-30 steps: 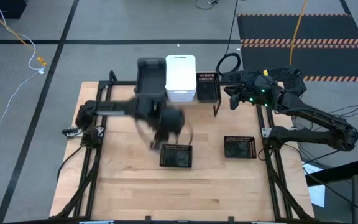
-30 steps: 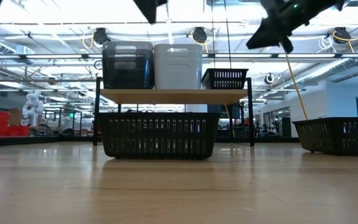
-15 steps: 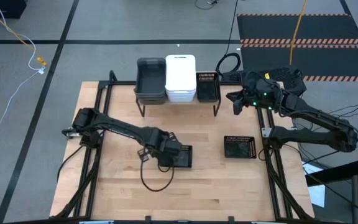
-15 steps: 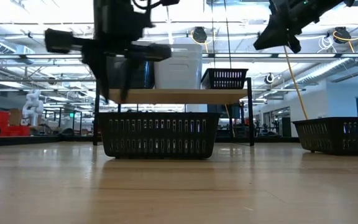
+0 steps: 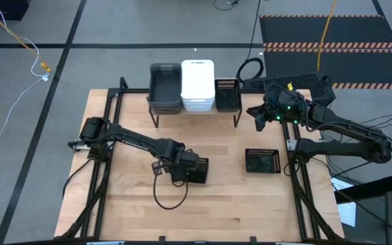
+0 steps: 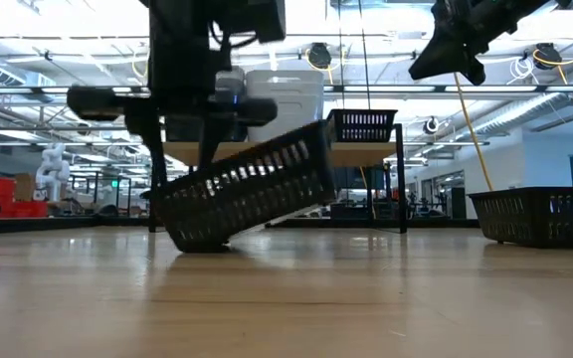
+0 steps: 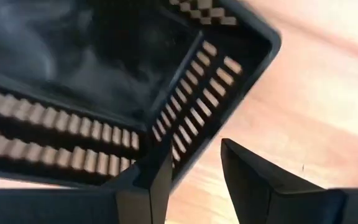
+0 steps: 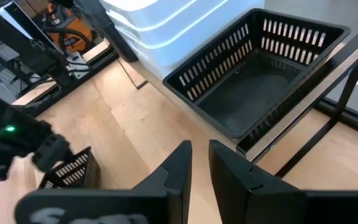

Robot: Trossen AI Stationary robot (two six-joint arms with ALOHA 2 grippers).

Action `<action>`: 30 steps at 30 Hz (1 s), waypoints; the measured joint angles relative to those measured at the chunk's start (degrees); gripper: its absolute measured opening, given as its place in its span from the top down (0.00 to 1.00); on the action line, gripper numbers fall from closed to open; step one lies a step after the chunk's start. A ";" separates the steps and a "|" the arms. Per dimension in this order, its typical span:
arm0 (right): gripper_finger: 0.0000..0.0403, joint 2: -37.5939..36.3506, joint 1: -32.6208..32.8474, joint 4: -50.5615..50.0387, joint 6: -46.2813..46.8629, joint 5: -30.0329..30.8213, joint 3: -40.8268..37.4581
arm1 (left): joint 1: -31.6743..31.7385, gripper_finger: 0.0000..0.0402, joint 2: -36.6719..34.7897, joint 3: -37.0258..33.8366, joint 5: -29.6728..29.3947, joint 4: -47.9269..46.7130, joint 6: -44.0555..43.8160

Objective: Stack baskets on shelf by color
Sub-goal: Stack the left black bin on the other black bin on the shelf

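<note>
Low view shows my left gripper [image 6: 203, 149] open around one end wall of a black mesh tray [image 6: 252, 194], tilting it: one end on the table [image 5: 230, 204], the other raised. It's slotted, shallow, and nothing shows inside it. My right gripper [image 5: 258, 120] hovers beside the shelf [image 6: 267, 152], fingers nearly together, holding nothing.

The shelf [image 5: 156, 109] top is filled by stacked baskets. Bare tabletop [image 5: 230, 197] is left between the two black mesh trays [image 5: 262, 161].
</note>
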 joint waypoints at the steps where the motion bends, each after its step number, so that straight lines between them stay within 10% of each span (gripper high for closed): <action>1: 0.88 0.00 0.19 -0.01 0.07 0.01 0.00 | 0.15 0.65 0.00 -0.60 -0.09 0.00 0.70; 12: 0.88 0.00 0.76 0.05 1.74 0.40 0.00 | 0.32 0.65 0.00 -2.77 -0.93 6.38 -0.56; 17: 0.88 -0.22 0.74 0.62 3.01 1.46 0.00 | 0.37 0.82 0.00 -2.22 -0.07 9.84 -12.56; 20: 0.88 -0.31 0.74 1.09 3.29 1.46 0.00 | 0.41 0.96 0.00 0.14 4.04 8.13 -13.54; 30: 0.88 -0.68 1.48 1.07 4.86 1.42 0.00 | 0.71 0.98 0.00 18.48 5.59 7.72 -8.50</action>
